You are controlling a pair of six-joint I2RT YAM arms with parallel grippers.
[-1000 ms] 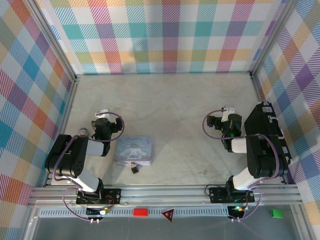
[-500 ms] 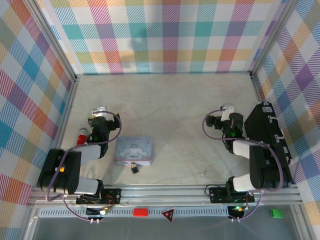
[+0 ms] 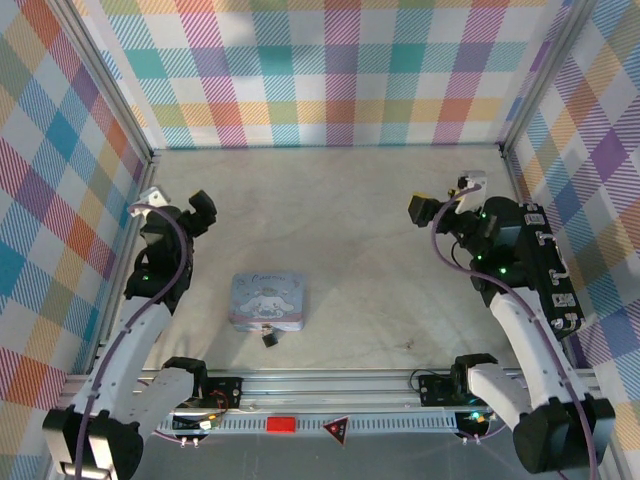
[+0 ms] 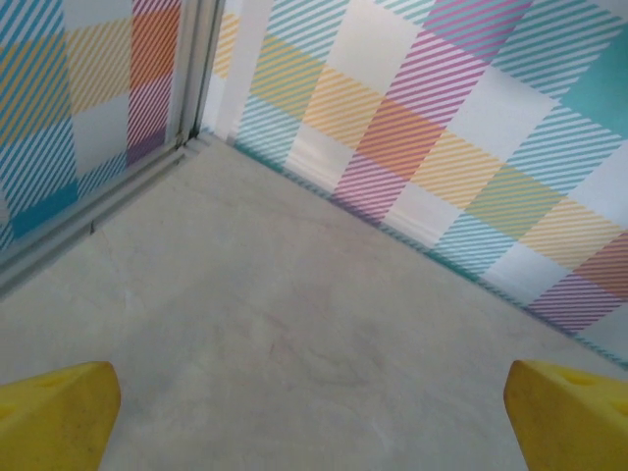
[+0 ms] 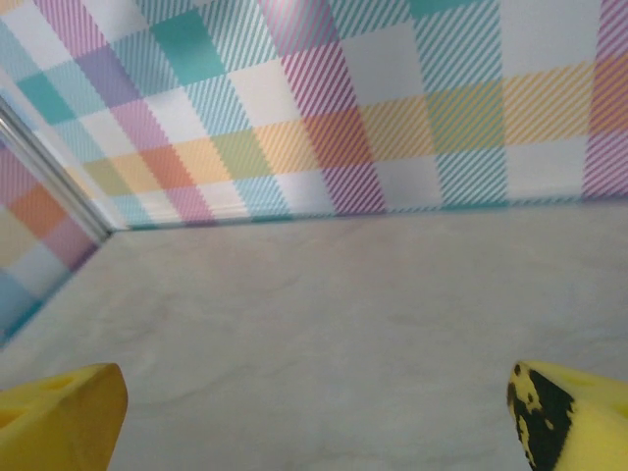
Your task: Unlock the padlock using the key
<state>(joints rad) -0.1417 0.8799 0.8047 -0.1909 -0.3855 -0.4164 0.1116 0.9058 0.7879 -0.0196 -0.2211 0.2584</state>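
Observation:
The padlock (image 3: 270, 339) is a tiny dark lump on the table, just in front of the near edge of the pastel cartoon tin (image 3: 267, 300). I cannot make out the key. My left gripper (image 3: 178, 210) hangs open near the left wall, well behind and left of the tin. In the left wrist view its yellow fingertips (image 4: 51, 417) sit wide apart over bare table. My right gripper (image 3: 443, 200) is open at the right side, far from the padlock. Nothing lies between its yellow fingertips (image 5: 59, 417), the right one smudged black.
Plaid walls (image 3: 330, 75) close in the table on the left, back and right. An aluminium rail (image 3: 330, 385) runs along the near edge by the arm bases. A marbled table surface (image 3: 350, 230) stretches between the two arms.
Both arms have unfolded and lifted. The left gripper swung back and left toward the wall. The right gripper moved back and up. Tin and padlock stayed put.

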